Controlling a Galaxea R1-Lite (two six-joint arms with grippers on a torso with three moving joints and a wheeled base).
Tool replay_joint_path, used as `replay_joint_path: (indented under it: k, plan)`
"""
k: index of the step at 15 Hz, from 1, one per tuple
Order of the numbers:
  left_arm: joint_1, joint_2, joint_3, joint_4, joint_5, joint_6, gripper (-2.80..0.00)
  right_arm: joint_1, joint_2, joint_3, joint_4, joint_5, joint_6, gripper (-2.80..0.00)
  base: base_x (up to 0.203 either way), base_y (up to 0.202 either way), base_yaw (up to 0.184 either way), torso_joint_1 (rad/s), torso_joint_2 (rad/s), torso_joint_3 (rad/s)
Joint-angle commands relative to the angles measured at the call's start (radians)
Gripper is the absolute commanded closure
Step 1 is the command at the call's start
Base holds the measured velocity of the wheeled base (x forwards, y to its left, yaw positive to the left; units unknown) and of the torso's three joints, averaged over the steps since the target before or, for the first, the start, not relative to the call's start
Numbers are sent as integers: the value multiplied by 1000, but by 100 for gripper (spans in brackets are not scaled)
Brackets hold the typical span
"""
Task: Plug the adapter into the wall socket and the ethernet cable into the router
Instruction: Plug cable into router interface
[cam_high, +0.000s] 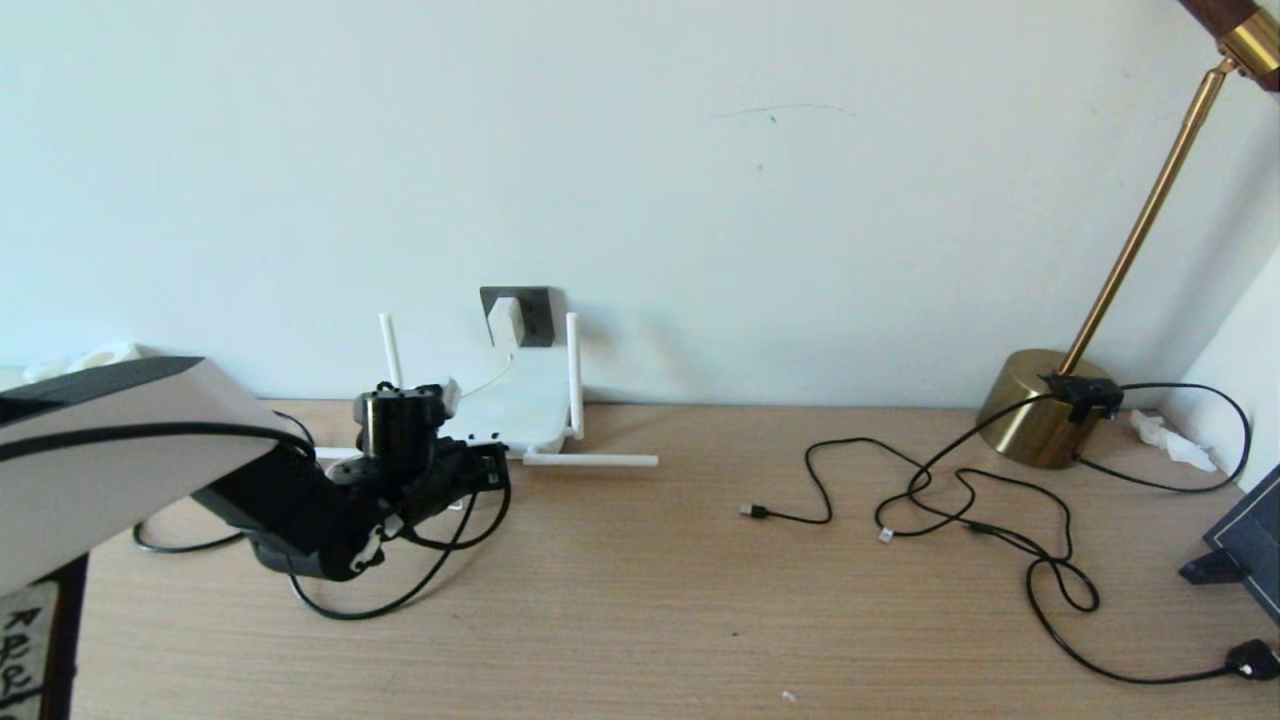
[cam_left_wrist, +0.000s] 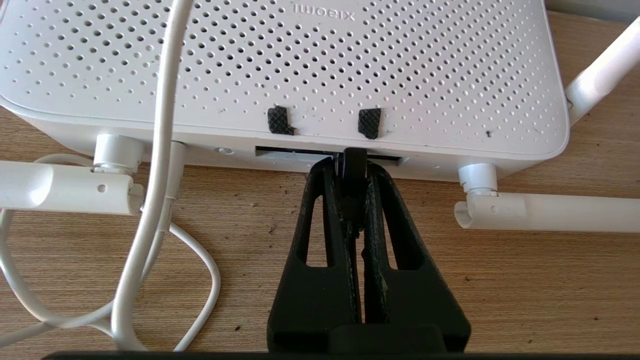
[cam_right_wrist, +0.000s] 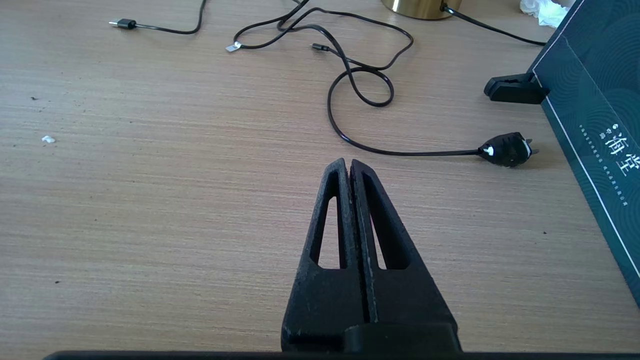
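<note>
Already the adapter (cam_high: 506, 320) sits in the wall socket (cam_high: 535, 305), a dark plate on the wall just behind the router (cam_high: 520, 405). Its thin white cord (cam_left_wrist: 150, 165) runs down over the router's perforated top and loops on the desk (cam_high: 640, 600) in front of the router's port edge.

The router lies flat on the desk against the wall, two antennas upright behind it and two folded flat on the desk along the port edge.

The left gripper (cam_left_wrist: 352, 165) is right at the router's port edge, its fingers (cam_left_wrist: 320, 200) pinched narrowly on the black plug end of the ethernet cable (cam_high: 400, 590). The plug tip meets the dark port slot in the router's edge; whether it is fully seated cannot be told. From the gripper, the rest of the thick black cable curves over the desk in front of the router.

The right gripper (cam_right_wrist: 349, 167) hovers well to the right of the router, low over bare desk, with its jaws pressed together and nothing between them. Farther right of the router, thin black cords (cam_high: 960, 500) lie tangled near the brass lamp base (cam_high: 1040, 410), one ending in a black mains plug (cam_right_wrist: 507, 149) beside a dark blue box (cam_right_wrist: 595, 100).
</note>
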Motion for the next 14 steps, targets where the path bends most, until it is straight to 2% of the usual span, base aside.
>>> replay_joint_path:
  k: [1,8,13,14]
  plan:
    - [-3,-15,16,-2,1,-2,0,0,2,1,1,0,-1,0,0,0,0,0,0,0]
    - [-21,-80,123,-10,1,-2,0,0,2,-1,1,0,-1,0,0,0,0,0,0,0]
    - [-22,-93,133,-8,1,0,0,0,2,-1,1,0,-1,0,0,0,0,0,0,0]
    - [-22,-93,132,-8,1,0,-280,0,2,-1,1,0,-1,0,0,0,0,0,0,0]
